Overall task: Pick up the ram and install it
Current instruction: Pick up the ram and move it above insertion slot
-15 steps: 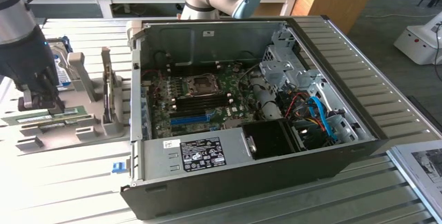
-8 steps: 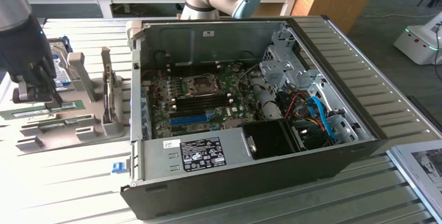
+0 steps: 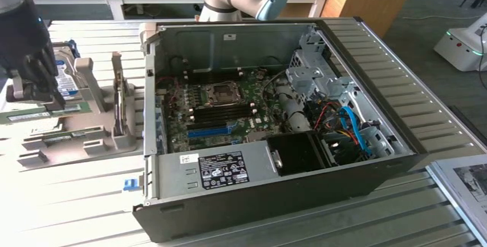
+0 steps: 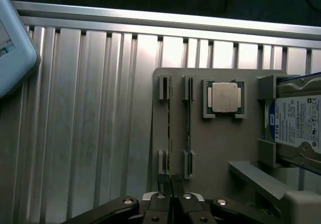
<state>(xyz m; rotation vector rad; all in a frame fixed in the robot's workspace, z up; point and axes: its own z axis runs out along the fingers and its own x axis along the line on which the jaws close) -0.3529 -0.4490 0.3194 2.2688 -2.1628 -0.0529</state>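
The ram [image 4: 170, 128] stood on edge in line with a slot of the grey parts holder [image 4: 215, 148], at the exterior view's left, likely so you could pinch its top edge. The gripper [image 4: 171, 201] was closed on it. 1 more stick [image 4: 188, 128] stood just beside.

Glare whitens the table [image 3: 53, 215]; wrist view dim.
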